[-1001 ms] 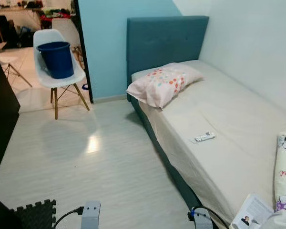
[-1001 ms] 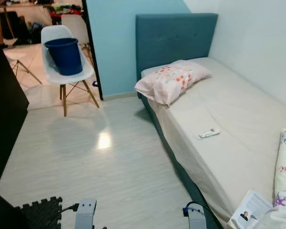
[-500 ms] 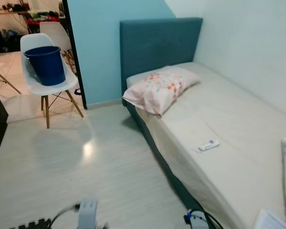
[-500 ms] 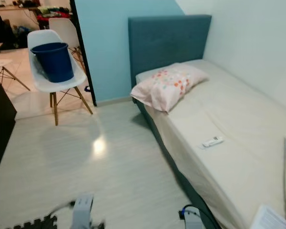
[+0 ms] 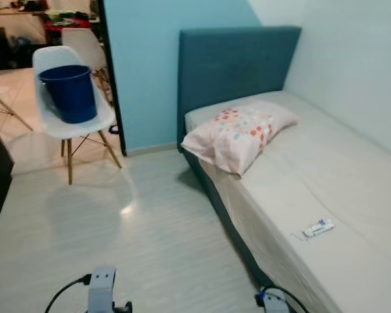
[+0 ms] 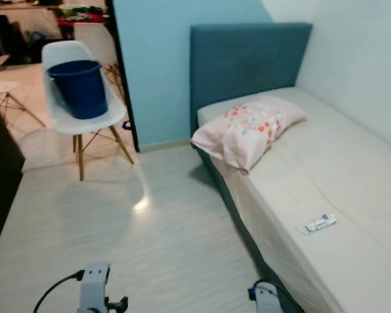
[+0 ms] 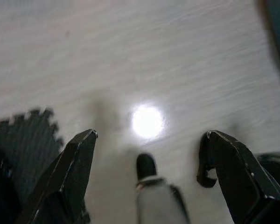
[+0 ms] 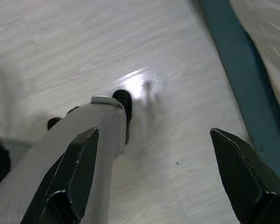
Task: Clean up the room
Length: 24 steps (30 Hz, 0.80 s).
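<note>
Pale wood floor (image 5: 143, 235) fills the lower left of the frame, and a bed (image 5: 352, 195) with a teal headboard (image 5: 238, 65) runs along the right. A dotted pillow (image 5: 238, 134) lies at the head of the bed. A small white thing, maybe a remote (image 5: 318, 227), lies on the sheet at the lower right; it is too small to be sure. In the upper left, a blue bucket (image 5: 70, 93) stands on a white chair (image 5: 78, 120).

Compared with a second ago, the whole picture has shifted: the camera moved, not the things. The book and the printed cushion at the lower right edge are now out of frame, and the dark mat corner too. I judge the robot is walking and has picked nothing yet.

Left end effector (image 7: 149, 172) hangs over the floor, fingers wide apart, holding nothing. Right end effector (image 8: 161, 172) is the same, spread open and empty, near the bed's teal base (image 8: 238, 70).
</note>
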Motion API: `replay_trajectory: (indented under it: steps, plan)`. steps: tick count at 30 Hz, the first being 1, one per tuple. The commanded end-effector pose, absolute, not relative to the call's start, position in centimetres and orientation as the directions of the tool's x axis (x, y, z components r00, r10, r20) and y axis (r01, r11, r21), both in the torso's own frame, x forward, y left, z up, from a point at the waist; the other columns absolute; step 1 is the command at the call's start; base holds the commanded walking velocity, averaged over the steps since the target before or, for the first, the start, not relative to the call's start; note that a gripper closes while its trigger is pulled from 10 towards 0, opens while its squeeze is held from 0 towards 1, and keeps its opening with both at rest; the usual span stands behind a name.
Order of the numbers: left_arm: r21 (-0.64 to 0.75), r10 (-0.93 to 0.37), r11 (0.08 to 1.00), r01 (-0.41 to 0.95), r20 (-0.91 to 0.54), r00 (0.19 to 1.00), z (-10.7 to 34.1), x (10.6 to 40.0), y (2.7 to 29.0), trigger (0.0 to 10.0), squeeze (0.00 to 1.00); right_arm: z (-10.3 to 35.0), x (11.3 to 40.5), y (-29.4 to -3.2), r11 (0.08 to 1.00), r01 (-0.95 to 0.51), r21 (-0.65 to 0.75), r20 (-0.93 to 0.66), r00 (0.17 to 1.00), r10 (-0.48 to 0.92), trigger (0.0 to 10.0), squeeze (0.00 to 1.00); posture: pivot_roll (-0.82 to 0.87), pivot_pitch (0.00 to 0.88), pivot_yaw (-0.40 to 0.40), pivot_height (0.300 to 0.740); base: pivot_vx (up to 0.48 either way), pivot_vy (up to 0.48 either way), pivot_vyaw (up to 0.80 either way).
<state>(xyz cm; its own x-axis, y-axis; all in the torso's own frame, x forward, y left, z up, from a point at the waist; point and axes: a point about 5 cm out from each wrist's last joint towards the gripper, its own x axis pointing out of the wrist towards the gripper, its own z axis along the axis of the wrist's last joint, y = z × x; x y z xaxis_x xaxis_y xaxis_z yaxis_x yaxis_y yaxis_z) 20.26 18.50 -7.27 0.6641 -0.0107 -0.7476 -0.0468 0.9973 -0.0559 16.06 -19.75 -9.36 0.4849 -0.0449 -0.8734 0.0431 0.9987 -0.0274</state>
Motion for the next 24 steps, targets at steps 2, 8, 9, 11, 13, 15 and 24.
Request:
replay_trajectory:
  steps: [2,8,9,11,13,15,24]
  plan:
    - [-0.078,-0.044,0.997,-0.021,-0.739,0.672,-7.1,20.6,17.7,10.0,0.00,-9.3,16.0,-20.2,0.998,0.055,-0.039,-0.874,0.482,-0.061,10.0,0.00,-0.09,0.000,-0.042,0.740,0.384,0.000,-0.76]
    - [-0.089,-0.063,0.996,-0.002,-0.730,0.681,-6.9,21.1,17.1,10.0,0.00,-9.3,16.0,-20.4,0.997,0.062,-0.047,-0.873,0.483,-0.071,10.0,0.00,-0.09,0.000,-0.043,0.740,0.384,0.000,-0.76]
    - [-0.089,-0.063,0.996,-0.002,-0.730,0.681,-6.9,21.1,17.1,10.0,0.00,-9.3,16.0,-20.4,0.997,0.062,-0.047,-0.873,0.483,-0.071,10.0,0.00,-0.09,0.000,-0.043,0.740,0.382,0.000,-0.76]
    - [-0.090,-0.069,0.996,0.005,-0.726,0.684,-6.9,21.2,16.9,10.0,0.00,-9.2,16.1,-20.4,0.997,0.065,-0.049,-0.871,0.485,-0.075,10.0,0.00,-0.09,0.000,-0.044,0.740,0.379,0.000,-0.76]
    - [-0.089,-0.071,0.996,0.009,-0.726,0.684,-6.9,21.2,16.8,10.0,0.00,-9.2,16.2,-20.5,0.997,0.067,-0.050,-0.870,0.487,-0.076,10.0,0.00,-0.09,0.000,-0.044,0.740,0.379,0.000,-0.76]
    - [-0.089,-0.072,0.996,0.011,-0.726,0.683,-6.9,21.2,16.8,10.0,0.00,-9.2,16.3,-20.5,0.996,0.071,-0.049,-0.868,0.490,-0.078,10.0,0.00,-0.09,0.000,-0.044,0.740,0.379,0.000,-0.76]
    - [-0.085,-0.079,0.996,0.024,-0.731,0.677,-7.0,21.0,16.6,10.0,0.00,-7.6,19.4,-20.7,0.993,0.118,-0.015,-0.796,0.600,-0.083,10.0,0.00,-0.11,0.000,-0.042,0.740,0.377,0.000,-0.76]
